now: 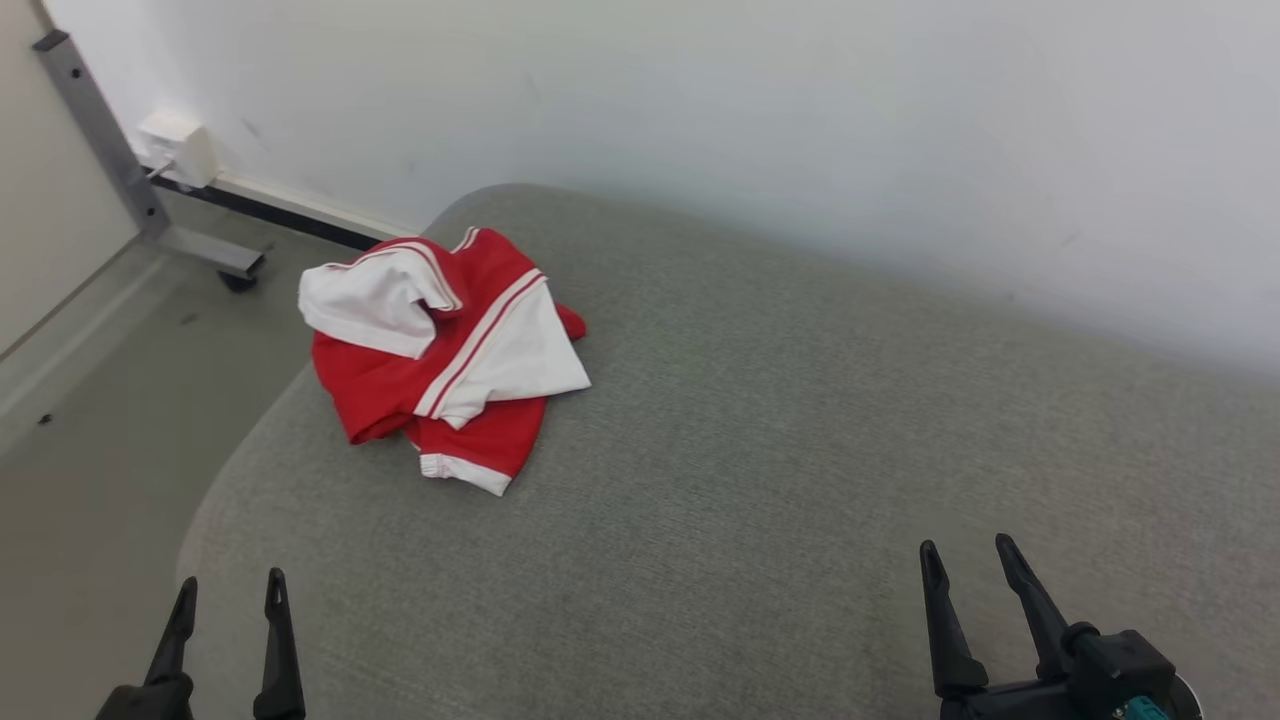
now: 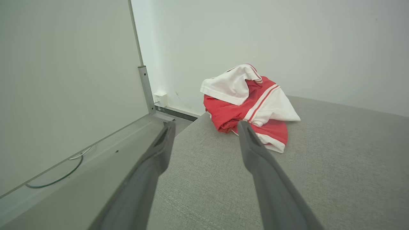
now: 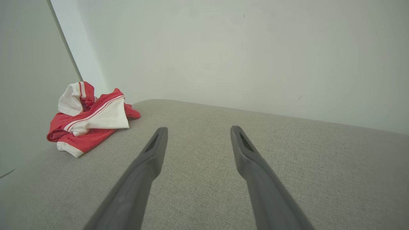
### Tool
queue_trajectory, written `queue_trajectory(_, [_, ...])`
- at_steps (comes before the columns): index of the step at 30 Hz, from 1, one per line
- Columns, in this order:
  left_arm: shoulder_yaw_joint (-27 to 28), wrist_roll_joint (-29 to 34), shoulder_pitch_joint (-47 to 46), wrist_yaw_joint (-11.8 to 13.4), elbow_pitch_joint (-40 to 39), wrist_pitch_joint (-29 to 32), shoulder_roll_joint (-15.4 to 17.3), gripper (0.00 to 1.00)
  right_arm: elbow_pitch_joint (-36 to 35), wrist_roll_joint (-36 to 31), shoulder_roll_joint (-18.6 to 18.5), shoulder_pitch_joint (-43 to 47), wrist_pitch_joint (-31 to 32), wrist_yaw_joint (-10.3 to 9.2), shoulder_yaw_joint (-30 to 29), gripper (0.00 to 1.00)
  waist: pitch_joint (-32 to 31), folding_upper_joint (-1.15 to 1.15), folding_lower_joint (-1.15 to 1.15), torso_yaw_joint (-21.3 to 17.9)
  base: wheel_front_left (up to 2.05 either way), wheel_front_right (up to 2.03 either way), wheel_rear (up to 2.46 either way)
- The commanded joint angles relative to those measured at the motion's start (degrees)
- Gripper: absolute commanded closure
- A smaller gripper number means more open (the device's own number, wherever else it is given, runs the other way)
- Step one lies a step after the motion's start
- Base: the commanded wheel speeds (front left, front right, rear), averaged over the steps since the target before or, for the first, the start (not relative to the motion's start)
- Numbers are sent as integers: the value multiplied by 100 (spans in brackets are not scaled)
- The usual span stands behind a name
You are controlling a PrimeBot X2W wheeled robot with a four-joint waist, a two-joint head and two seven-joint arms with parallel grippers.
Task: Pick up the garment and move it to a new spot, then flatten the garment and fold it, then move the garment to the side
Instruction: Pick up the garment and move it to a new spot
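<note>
From the head, looks forward and down onto the grey fabric cushion [image 1: 760,450] from well back: crumpled red-and-white garment [image 1: 440,350] at 9 o'clock, left gripper [image 1: 231,580] at 8, right gripper [image 1: 965,542] at 4, white wall [image 1: 700,100] across 12. From the left wrist, sits low over the cushion's left edge and faces along that gripper's spread fingers [image 2: 254,153] toward the garment, near, just past the tips, toward 2 o'clock. From the right wrist, also low, aims across the cushion at the wall, farther off, garment at 9 o'clock. Shared among all three: garment, cushion, wall.
</note>
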Motion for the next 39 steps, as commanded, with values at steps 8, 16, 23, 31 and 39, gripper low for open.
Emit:
queue_trajectory(8, [79, -49, 92, 84, -64, -20, 72, 0, 12, 65, -13, -4, -4, 19, 67, 0, 15, 0, 0, 329, 0, 0, 0])
queue_trajectory(16, [136, -146, 91, 139, -60, -20, 86, 0, 33, 20, -13, -75, -4, 19, 168, 0, 59, 0, 0, 280, 0, 0, 0])
queue_trajectory(23, [319, -416, -440, 171, 12, 3, 106, 0, 7, -153, -13, -260, -3, 18, 173, 0, 404, 0, 0, -122, 0, 0, 0])
queue_trajectory(31, [594, -703, -2010, 140, 274, 137, 557, 0, -74, -569, -44, -760, 4, 13, 7, 0, 1385, 0, 0, -998, 0, 0, 0])
queue_trajectory(39, [863, -931, -2949, 183, 448, 513, 1029, 0, -339, -760, -131, -1141, 11, 13, -269, 0, 2148, 0, 0, -1677, 0, 0, 0])
